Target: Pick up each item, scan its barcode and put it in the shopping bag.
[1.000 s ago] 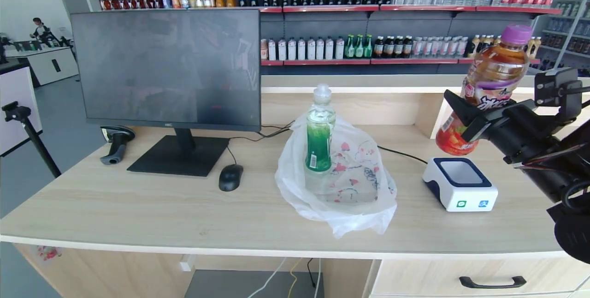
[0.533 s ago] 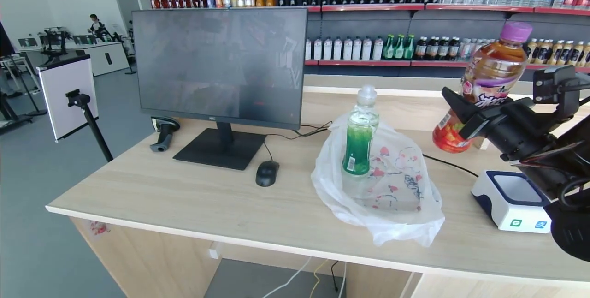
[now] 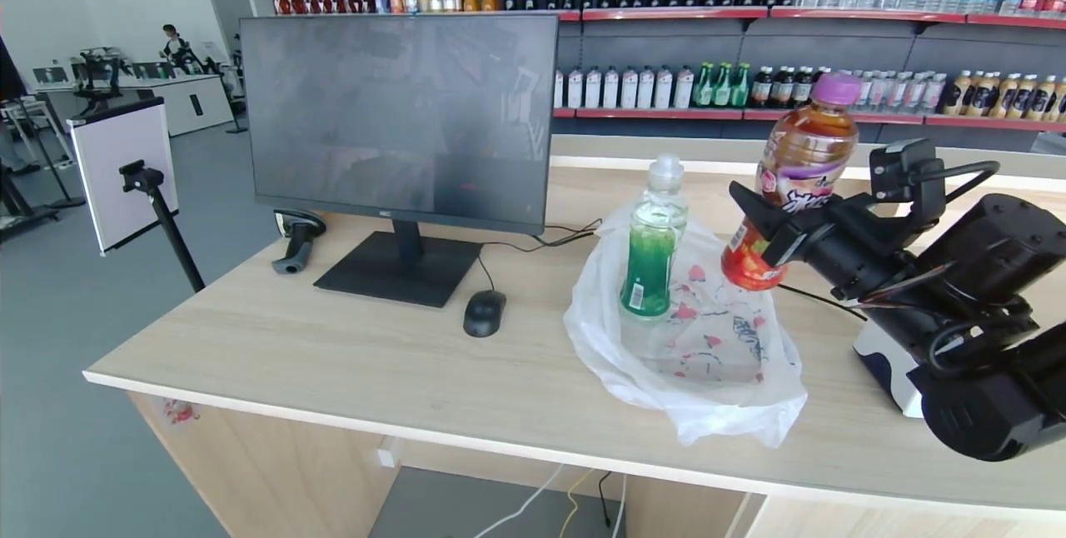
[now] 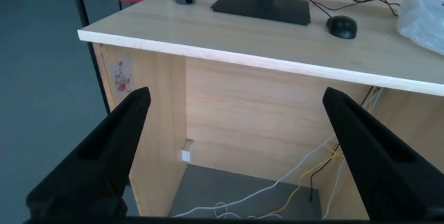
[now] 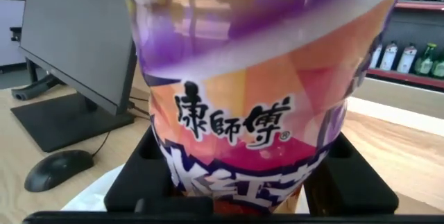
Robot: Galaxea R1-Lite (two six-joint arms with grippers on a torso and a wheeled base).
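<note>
Right gripper, clamped round the lower half of the tilted tea bottle, holds it over the rim of the shopping bag, just beside the green bottle standing inside; lowering it base-first into the free side would likely avoid toppling either.

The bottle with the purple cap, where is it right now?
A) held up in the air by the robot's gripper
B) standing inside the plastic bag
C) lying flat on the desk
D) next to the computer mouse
A: the right gripper is shut on the bottle with the purple cap and holds it up in the air beside the shopping bag; the one standing in the bag is the green bottle.
</note>
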